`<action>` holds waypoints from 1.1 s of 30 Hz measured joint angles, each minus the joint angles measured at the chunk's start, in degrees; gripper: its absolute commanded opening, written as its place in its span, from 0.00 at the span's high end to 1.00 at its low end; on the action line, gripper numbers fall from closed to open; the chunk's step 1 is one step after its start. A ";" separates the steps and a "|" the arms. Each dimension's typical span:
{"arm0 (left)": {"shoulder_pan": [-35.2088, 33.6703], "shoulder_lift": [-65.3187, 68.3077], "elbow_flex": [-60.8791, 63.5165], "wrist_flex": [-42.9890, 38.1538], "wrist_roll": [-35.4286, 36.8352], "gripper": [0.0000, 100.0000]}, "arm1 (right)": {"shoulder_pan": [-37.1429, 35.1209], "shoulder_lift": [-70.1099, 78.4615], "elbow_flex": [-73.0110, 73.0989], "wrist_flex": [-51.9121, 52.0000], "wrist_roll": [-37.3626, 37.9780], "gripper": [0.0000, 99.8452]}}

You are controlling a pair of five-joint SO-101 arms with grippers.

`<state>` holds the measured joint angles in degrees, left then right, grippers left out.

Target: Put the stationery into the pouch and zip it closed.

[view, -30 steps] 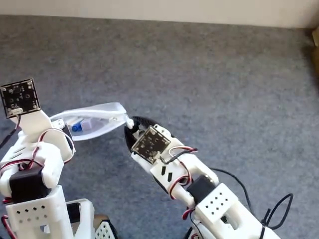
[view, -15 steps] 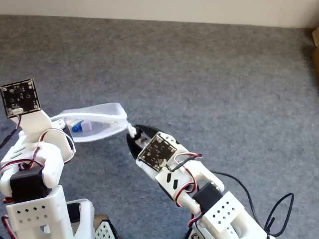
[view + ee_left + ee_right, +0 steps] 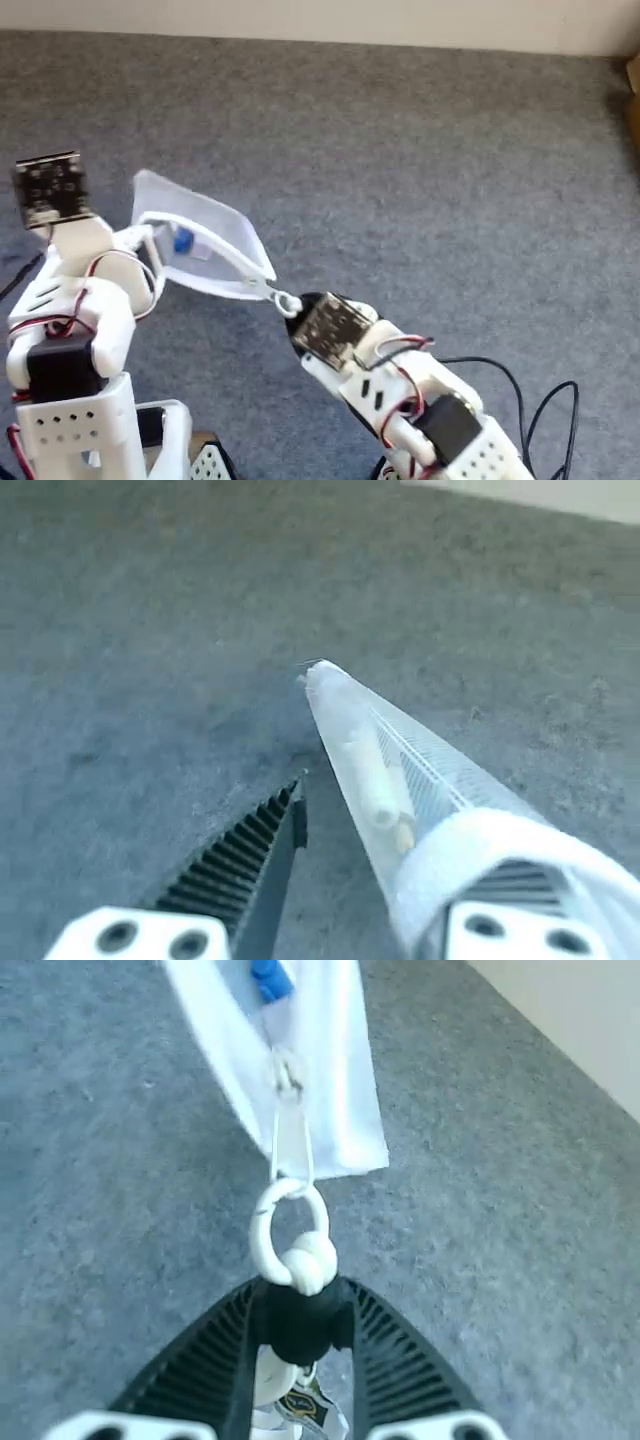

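Tipped up since a moment ago, the pouch [image 3: 205,250] hangs taut between both arms above the carpet [image 3: 450,150]; the left gripper [image 3: 370,855], jaws apart, has its end over one finger; the right gripper [image 3: 298,1305], drawn back, is clamped on the zip ring [image 3: 290,1222]; stationery [image 3: 183,241] sits inside, and the zip is still open

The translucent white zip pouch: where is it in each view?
High view: translucent white pouch, left of centre.
Left wrist view: close up, tapering away from the camera.
Right wrist view: just beyond the white zip-pull ring.
Shared landmark: the grey carpet behind it.
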<state>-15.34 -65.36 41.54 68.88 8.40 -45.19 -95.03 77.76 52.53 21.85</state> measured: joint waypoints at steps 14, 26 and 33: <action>32.88 0.09 0.00 -4.40 -19.69 0.76 | -2.11 -9.58 0.00 11.96 0.00 1.00; 42.81 -0.09 -0.09 -4.92 -22.86 0.77 | -1.67 -9.58 0.00 12.13 0.09 1.00; 43.08 -0.26 -0.18 -5.01 -19.43 0.77 | 3.16 -9.58 0.00 12.13 -5.10 1.00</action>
<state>27.74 -65.63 41.36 63.87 -11.03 -42.02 -104.62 77.76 64.66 16.75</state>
